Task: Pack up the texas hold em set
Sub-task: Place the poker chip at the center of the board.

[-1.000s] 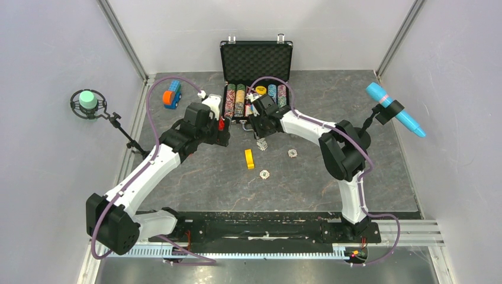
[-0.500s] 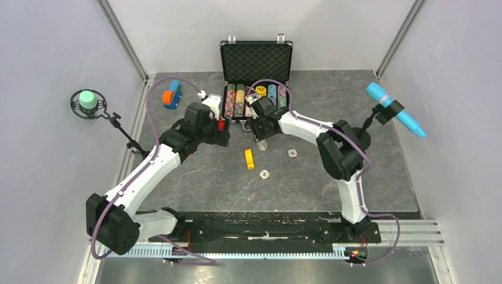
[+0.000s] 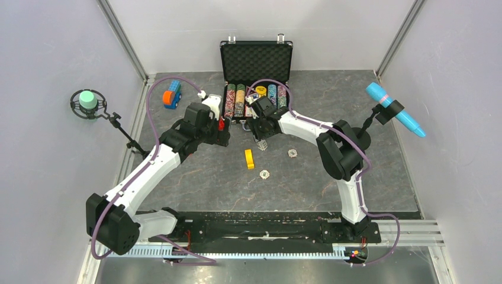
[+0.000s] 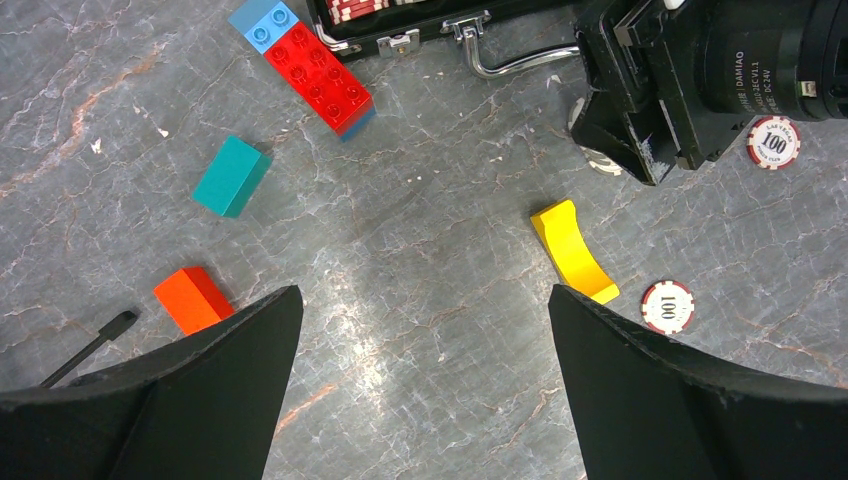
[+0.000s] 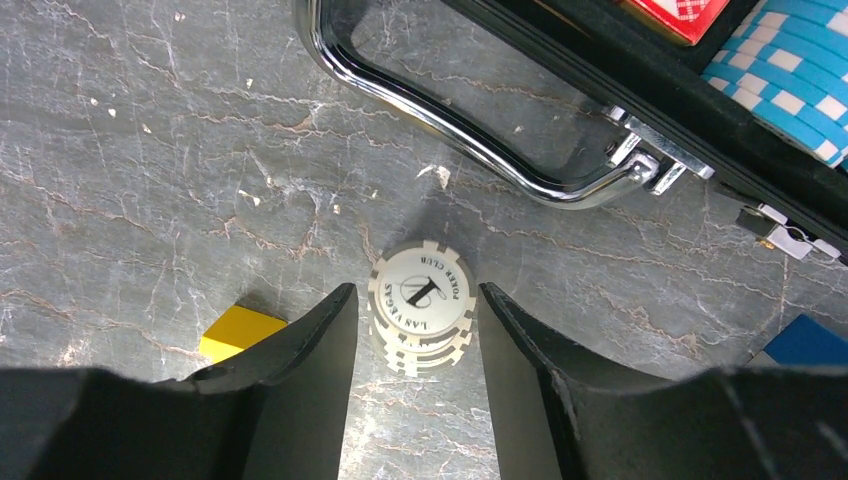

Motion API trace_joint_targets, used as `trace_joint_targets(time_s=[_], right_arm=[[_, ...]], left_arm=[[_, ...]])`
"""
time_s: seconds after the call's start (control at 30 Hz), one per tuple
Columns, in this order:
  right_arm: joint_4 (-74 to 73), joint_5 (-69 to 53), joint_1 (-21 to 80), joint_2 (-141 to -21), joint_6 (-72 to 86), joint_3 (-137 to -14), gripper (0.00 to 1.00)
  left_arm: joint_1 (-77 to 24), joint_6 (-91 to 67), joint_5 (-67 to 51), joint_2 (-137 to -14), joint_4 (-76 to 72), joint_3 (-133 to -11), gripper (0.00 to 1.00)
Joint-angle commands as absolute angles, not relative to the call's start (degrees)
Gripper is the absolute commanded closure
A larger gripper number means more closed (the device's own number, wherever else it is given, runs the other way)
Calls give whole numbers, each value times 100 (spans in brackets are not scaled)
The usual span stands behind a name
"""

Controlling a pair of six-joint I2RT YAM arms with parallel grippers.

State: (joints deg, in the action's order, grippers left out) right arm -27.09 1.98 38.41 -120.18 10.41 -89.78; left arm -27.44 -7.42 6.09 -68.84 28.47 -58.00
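The black case (image 3: pixel 256 59) of the texas hold em set stands open at the back, with rows of coloured chips (image 3: pixel 238 99) in its tray. In front of its silver handle (image 5: pixel 450 130), a short stack of pale chips (image 5: pixel 420 308) rests on the table. My right gripper (image 5: pixel 416 290) is open and straddles the stack, with a thin gap on each side. Two loose chips (image 4: pixel 773 142) (image 4: pixel 667 306) lie nearby. My left gripper (image 4: pixel 425 295) hangs wide open over bare table left of the handle, holding nothing.
A yellow block (image 3: pixel 249 158) lies just in front of both grippers. A red and blue brick (image 4: pixel 310 70), a teal block (image 4: pixel 230 176) and an orange block (image 4: pixel 192 298) sit under the left arm. A toy truck (image 3: pixel 172 94) stands at the back left.
The right gripper's jaws have spread a little around the pale chip stack, and that arm has shifted slightly left. The left arm has not moved.
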Motion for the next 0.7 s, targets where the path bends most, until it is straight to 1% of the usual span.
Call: trace_joint_targets(time_s=[0.0, 0.1, 0.3, 0.47, 0.67], right_arm=[[-2668, 259, 3873, -12057, 991, -9190, 47], [-2648, 242, 3876, -12043, 996, -9184, 42], [-2650, 289, 3876, -11993, 1001, -9152, 40], [-2638, 276, 3876, -12004, 982, -9143, 33], [-2583, 262, 3876, -12048, 993, -9170, 32]], left_arm=[[-2725, -510, 645, -6830, 2802, -5900, 0], [-2725, -510, 647, -6835, 2796, -5902, 0], [-2725, -502, 644, -6838, 2797, -5905, 0], [-2725, -501, 632, -6848, 2803, -5906, 0], [-2725, -502, 621, -6862, 2799, -5906, 0]])
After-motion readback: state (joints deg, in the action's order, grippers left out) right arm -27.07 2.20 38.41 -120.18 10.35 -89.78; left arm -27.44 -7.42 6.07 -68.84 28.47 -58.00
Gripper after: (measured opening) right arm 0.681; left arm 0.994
